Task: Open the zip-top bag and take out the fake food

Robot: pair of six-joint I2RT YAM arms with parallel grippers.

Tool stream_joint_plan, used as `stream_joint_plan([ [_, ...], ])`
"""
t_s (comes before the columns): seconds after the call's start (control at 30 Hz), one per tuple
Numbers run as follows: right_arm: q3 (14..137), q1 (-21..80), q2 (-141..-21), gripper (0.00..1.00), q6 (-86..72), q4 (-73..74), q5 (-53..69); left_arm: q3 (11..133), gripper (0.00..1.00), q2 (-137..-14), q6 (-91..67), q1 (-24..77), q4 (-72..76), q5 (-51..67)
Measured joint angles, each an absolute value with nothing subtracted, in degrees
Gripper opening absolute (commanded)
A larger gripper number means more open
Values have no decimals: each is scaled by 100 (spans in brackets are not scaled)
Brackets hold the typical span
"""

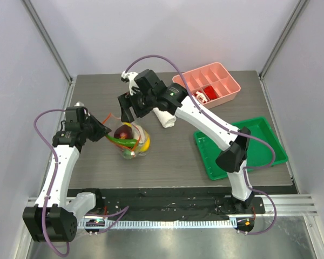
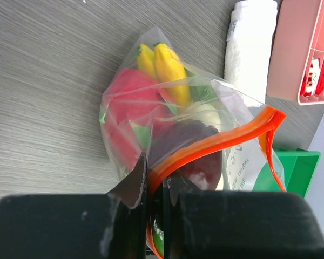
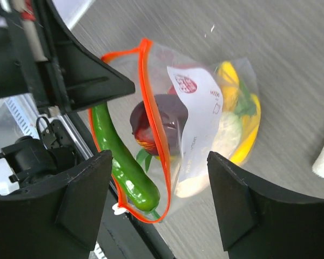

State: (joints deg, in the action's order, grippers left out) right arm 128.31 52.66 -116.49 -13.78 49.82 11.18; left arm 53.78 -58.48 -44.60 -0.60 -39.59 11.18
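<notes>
Pinching one lip of the bag by its orange zip strip, the left claw sits farthest left of the rolled towel. Its two fingers are pressed together with only the strip between them. The bag rests on the table just left of the towel with its mouth gaping, so the opening step looks done or nearly so.

Inside is the toy food: a green pepper along the open lip, a dark red fruit at the mouth, and a dragon fruit, a banana and a white vegetable deeper in.

The right claw hangs over the bag's mouth, also left of the towel, spread wide and holding nothing. The next move likely calls for it to dip into the mouth and close on the nearest piece, the pepper or the dark fruit, while the other claw steadies the lip.

Right of the towel are a pink tray farther back and a green tray nearer.

The left claw's body covers the bag's near corner in its own view, and the deeper pieces blur behind crinkled plastic and a printed label.
</notes>
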Motion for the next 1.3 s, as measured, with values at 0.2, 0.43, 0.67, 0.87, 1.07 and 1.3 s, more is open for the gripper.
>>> stream_joint_plan([
  [0.2, 12967, 5441, -11598, 36, -1236, 4875, 1474, 5378, 0, -5848, -4504, -60, -3964, 1166],
  [0.43, 12892, 5977, -11758, 32, -1166, 4663, 2224, 5378, 0, -5848, -4499, -60, -3966, 1175],
  [0.67, 12387, 5927, -11959, 44, -1037, 4571, 2388, 5378, 0, -5848, -4501, -60, -3966, 1179],
  [0.87, 12256, 5859, -12018, 49, -882, 4547, 2211, 5378, 0, -5854, -4491, -60, -3997, 1201],
  [1.07, 12114, 5865, -12018, 56, -738, 4550, 2084, 5378, 0, -5854, -4504, -60, -3990, 1212],
  [1.3, 11966, 5865, -12018, 63, -631, 4574, 1944, 5378, 0, -5878, -4657, -60, -3935, 1319],
])
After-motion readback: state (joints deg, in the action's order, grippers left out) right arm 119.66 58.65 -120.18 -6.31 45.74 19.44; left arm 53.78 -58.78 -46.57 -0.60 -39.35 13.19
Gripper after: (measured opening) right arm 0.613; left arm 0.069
